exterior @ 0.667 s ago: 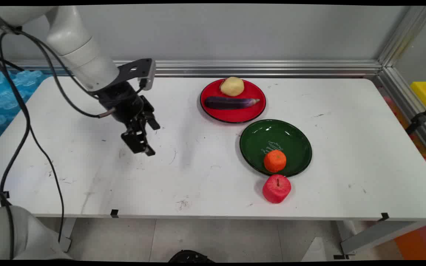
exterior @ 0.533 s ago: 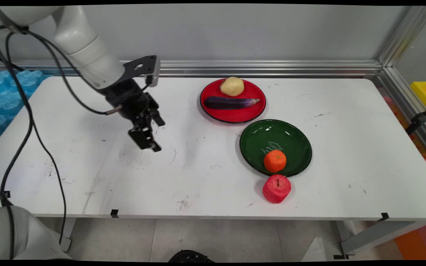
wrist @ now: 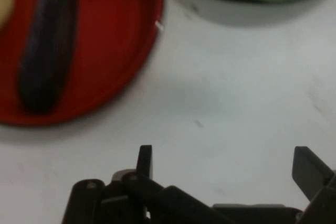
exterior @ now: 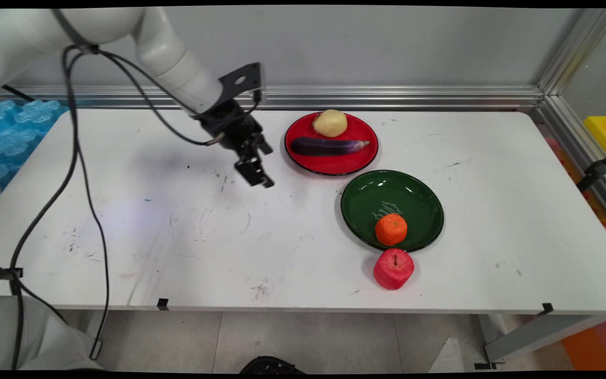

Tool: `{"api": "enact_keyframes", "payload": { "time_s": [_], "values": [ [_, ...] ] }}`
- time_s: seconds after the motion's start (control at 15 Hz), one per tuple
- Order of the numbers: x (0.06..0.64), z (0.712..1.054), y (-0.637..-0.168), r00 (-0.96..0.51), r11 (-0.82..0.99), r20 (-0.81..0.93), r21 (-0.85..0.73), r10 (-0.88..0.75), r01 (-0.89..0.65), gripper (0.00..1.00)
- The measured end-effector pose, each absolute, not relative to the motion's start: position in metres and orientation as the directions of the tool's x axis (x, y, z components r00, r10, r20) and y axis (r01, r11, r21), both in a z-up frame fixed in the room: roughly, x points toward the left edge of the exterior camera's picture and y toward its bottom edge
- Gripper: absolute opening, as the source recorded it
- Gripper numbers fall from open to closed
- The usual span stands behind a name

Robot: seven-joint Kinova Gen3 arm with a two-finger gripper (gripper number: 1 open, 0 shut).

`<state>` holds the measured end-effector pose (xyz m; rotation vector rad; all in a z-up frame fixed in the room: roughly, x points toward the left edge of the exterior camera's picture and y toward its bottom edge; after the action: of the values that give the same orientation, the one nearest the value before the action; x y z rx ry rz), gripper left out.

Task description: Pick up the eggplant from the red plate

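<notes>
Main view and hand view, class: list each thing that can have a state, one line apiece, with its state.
Gripper: open, empty, above bare table beside the red plate.
Red plate: holds potato and eggplant.
Potato: on the red plate's far side.
Eggplant: lying flat across the red plate.
Green plate: holds the orange.
Orange: near the green plate's front rim.
Apple: on the table, stem up.

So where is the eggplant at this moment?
In the main view the eggplant lies on the red plate at the table's far side, just in front of the potato, right of the end effector.
</notes>
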<state>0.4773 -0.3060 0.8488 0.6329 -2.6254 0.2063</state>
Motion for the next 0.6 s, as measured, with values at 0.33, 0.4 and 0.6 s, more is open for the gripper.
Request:
{"api": "enact_keyframes", "payload": {
  "time_s": [0.33,0.4,0.6],
  "values": [
    [0.464,0.832,-0.352,-0.784,0.876,0.496,-0.092,-0.373,-0.474,1.00],
    [0.462,0.828,-0.362,-0.781,0.874,0.506,-0.100,-0.366,-0.475,1.00],
    [0.455,0.814,-0.390,-0.772,0.872,0.533,-0.123,-0.345,-0.474,1.00]
  ]
}}
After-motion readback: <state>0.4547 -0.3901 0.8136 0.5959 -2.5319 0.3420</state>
